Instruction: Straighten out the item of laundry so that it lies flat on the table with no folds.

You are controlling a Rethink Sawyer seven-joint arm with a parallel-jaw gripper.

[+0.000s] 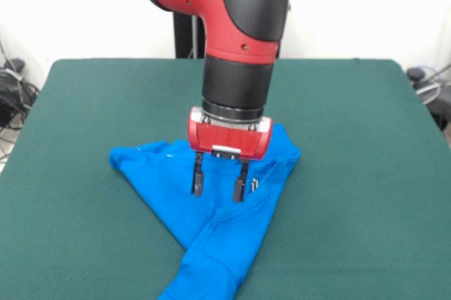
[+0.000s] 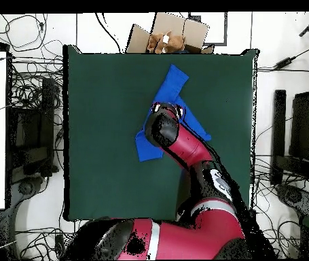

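The bright blue garment lies crumpled and folded on the dark green table (image 1: 84, 173), running from the middle to the near edge in the front view. Only a speck of white lettering shows. My gripper (image 1: 219, 186) hangs just above the garment's middle, its two fingers apart with nothing between them. In the overhead view the garment (image 2: 172, 85) stretches toward the table's far edge (image 2: 96, 102), and the arm covers its middle and the gripper.
A cardboard box (image 2: 168, 35) stands beyond the table's far edge in the overhead view. Cables and equipment lie on the floor at both sides (image 2: 31, 129).
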